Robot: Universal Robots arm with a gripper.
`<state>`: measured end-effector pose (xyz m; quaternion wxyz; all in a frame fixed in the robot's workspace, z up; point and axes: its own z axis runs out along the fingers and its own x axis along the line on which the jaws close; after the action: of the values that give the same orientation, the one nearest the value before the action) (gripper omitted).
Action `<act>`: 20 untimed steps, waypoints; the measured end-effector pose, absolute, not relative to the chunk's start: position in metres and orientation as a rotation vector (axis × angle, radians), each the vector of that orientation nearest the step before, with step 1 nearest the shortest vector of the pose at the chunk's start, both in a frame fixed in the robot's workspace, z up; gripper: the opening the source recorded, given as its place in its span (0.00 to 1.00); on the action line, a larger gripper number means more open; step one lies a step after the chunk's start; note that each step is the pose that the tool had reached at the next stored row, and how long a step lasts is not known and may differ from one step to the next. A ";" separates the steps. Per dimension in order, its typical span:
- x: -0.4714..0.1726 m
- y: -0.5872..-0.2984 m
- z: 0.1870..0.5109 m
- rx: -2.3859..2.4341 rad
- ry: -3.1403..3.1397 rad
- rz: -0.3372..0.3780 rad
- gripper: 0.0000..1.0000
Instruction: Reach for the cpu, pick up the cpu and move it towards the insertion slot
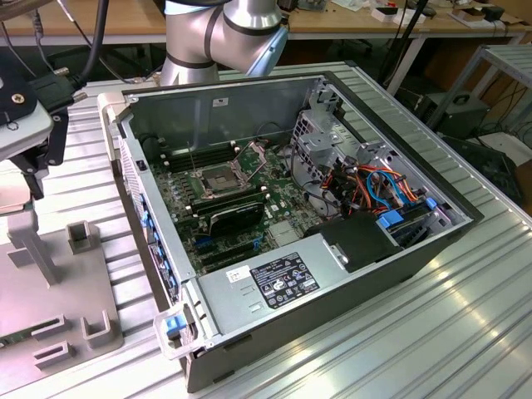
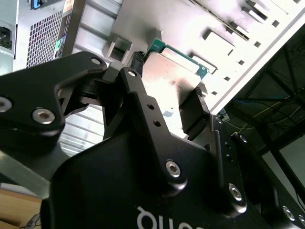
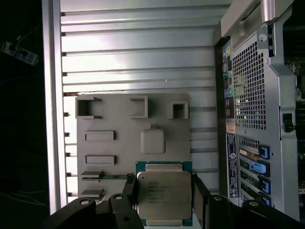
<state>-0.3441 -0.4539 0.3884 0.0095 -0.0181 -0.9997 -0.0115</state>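
In the exterior view, the open computer case (image 1: 332, 208) is lying on the ribbed metal table (image 1: 465, 332), and one insertion slot (image 1: 212, 179) is sitting on the motherboard with its frame open, toward the case's back wall. The gripper (image 1: 37, 158) is hanging over the grey fixture plate (image 1: 58, 324) at the table's edge on the exterior view's left, well apart from the slot.

In the second wrist view, the two black fingers (image 2: 143, 109) are closing on the cpu (image 2: 169, 88), one at each side edge.

In the first wrist view, one cpu (image 3: 164, 195) is sitting between the fingers (image 3: 199, 191) above the fixture plate (image 3: 119, 124), just beside the case's rear panel (image 3: 250, 119).

By my judgement the pickup step is in hand; the carry to the slot is calling for a level chip and clearance over the case wall.
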 end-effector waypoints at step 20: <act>-0.328 -0.454 0.388 -0.056 -3.122 -0.036 0.55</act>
<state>-0.3278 -0.4540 0.3884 0.0095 -0.0181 -0.9997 -0.0115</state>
